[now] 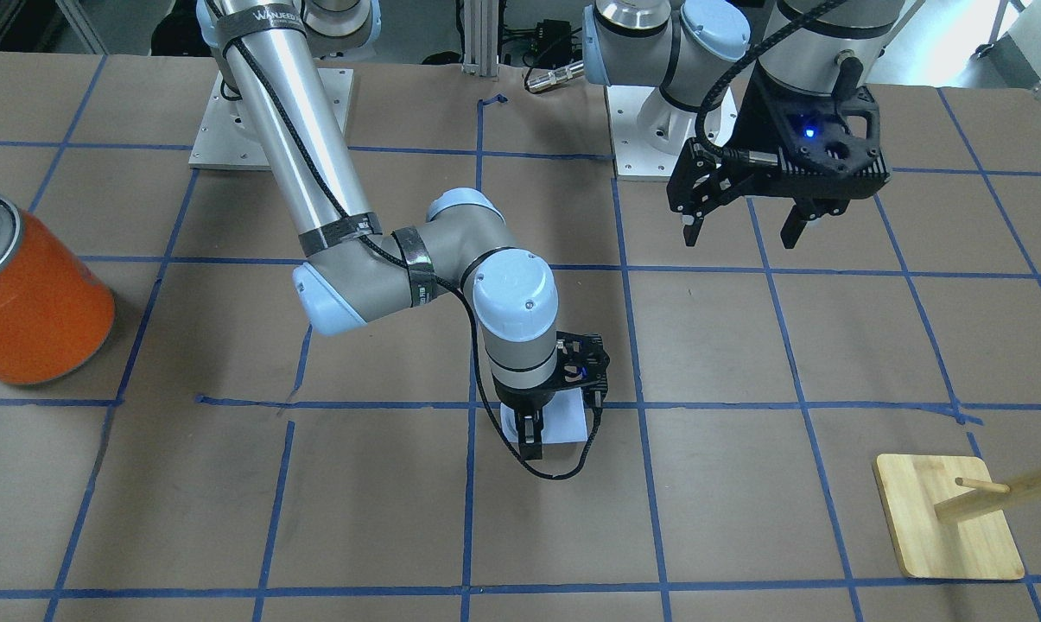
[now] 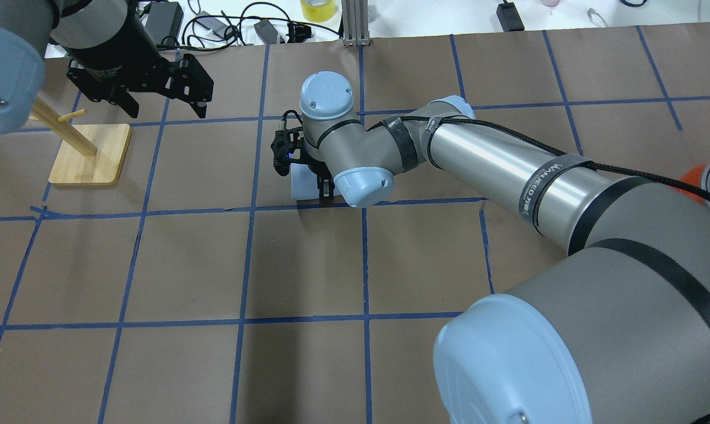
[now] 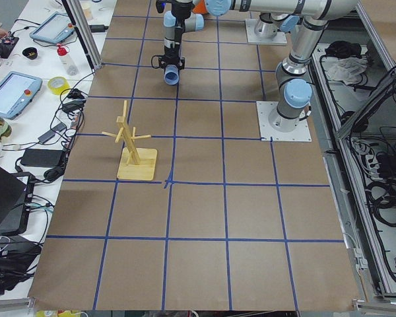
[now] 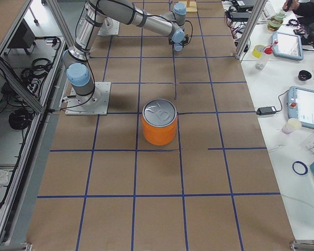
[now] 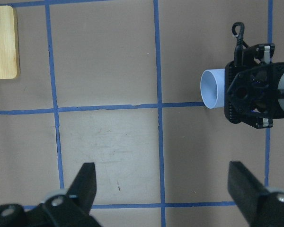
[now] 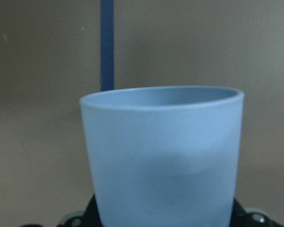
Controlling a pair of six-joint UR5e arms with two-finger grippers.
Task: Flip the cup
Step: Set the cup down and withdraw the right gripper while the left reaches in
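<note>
Pale blue plastic marks the cup (image 5: 213, 89), which sits near the middle of the table (image 1: 745, 475), between the opening fingers of the right end effector (image 1: 559, 421). One dark finger shows on the cup's near side in the front-facing view. The cup is turned on its side: the left wrist camera shows its open mouth pointing sideways along the table, with its base hidden behind the end effector's body. This looks like the cup being released on its side, since the right end effector is opening low over the table. Whether the cup's wall touches the paper or hangs just above it cannot be told. The right arm stretches far out from its base, its forearm sloping down and its wrist folded so the tool reaches in low and nearly straight down. The left end effector (image 1: 740, 233) hangs high and well apart from the cup, its fingers spread wide and empty, apparently parked out of the way. The orange can (image 1: 28, 302) and the wooden peg stand (image 1: 948, 518) stand at opposite ends of the table, both clear of the working area.
</note>
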